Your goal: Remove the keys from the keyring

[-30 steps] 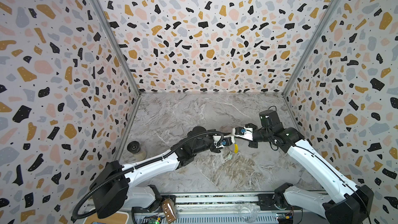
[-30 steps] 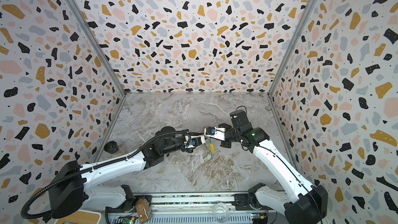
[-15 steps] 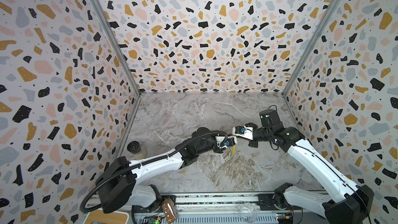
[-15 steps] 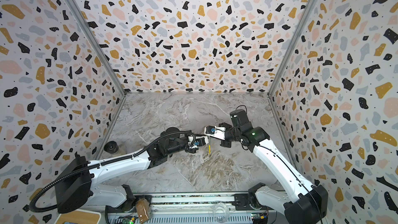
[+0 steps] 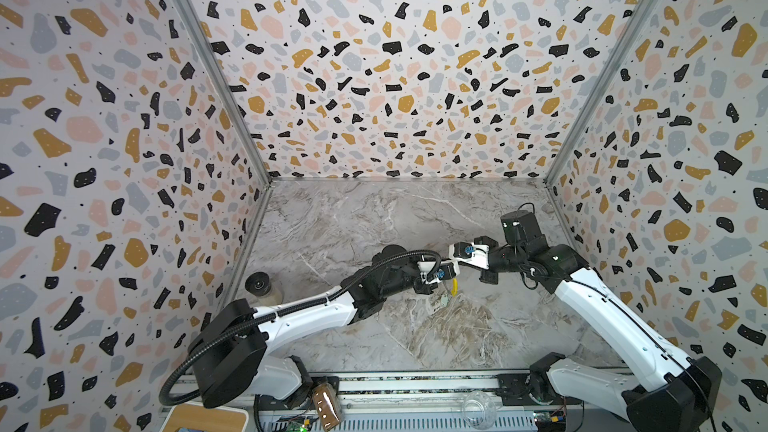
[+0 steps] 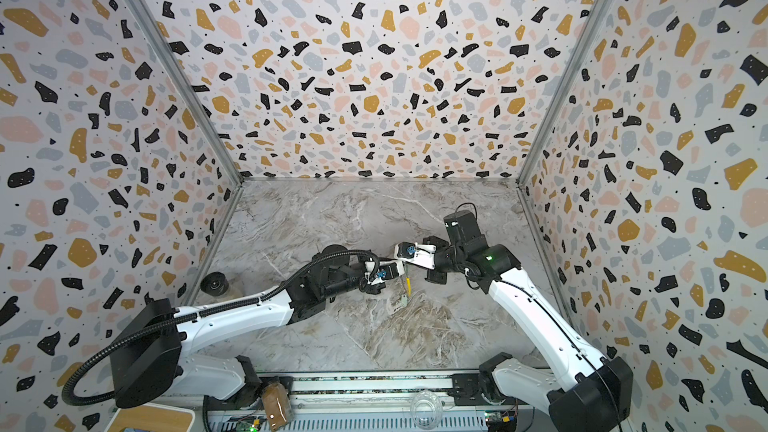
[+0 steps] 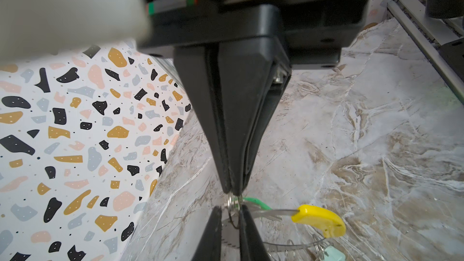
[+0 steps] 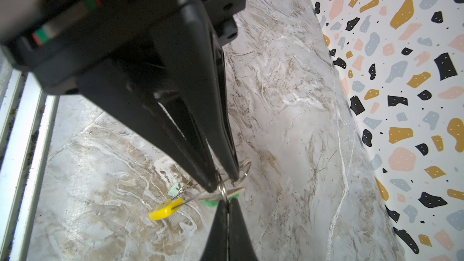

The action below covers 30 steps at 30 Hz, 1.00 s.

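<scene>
The keyring (image 7: 283, 247), a thin grey hoop with a yellow sleeve (image 7: 319, 219), hangs above the marble floor between both arms. My left gripper (image 7: 229, 209) is part open around the hoop's band, its fingers (image 7: 248, 234) a narrow gap apart. My right gripper (image 8: 227, 203) meets it tip to tip and is shut on the small split ring (image 8: 222, 189) of a key (image 8: 233, 192) with a green tag (image 8: 211, 203). A mint tag (image 8: 175, 189) dangles near the sleeve. In both top views the left gripper (image 5: 451, 274) and right gripper (image 5: 456, 263) touch mid-floor, the sleeve (image 6: 409, 284) below them.
A dark tape roll (image 5: 259, 284) stands by the left wall. On the front rail are a brown-filled jar (image 5: 326, 403) and a clear glass jar (image 5: 478, 409), with a wooden board (image 5: 203, 419) at the near left. Terrazzo walls enclose three sides.
My left gripper has moved right to meet the right gripper and its jaws have narrowed round the hoop. The right arm has stayed where it was.
</scene>
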{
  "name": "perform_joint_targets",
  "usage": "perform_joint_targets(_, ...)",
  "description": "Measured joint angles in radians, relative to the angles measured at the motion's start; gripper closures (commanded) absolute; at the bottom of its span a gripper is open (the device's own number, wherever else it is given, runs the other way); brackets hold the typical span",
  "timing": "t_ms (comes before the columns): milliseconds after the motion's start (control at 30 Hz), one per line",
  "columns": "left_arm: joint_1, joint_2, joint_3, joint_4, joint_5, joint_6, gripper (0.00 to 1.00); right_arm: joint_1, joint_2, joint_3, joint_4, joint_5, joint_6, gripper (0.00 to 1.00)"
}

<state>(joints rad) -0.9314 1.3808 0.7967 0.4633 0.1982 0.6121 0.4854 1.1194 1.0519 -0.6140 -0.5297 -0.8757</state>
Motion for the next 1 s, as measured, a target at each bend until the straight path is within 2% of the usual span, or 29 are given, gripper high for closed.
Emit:
perform_joint_targets(267, -0.002, 0.0, 0.0, 0.025, -0.009, -0.033, 0.92, 0.0, 0.0, 0.002, 0.001, 0.004, 0.0, 0.98)
perform_joint_targets(667, -0.002, 0.015, 0.019, 0.023, -0.006, -0.046, 0.89, -0.002, 0.0, 0.015, -0.003, 0.015, 0.003, 0.98)
perform_joint_targets(1000, -0.002, 0.031, 0.04, 0.008, -0.006, -0.031, 0.91, -0.006, 0.0, 0.017, -0.006, 0.026, 0.01, 0.98)
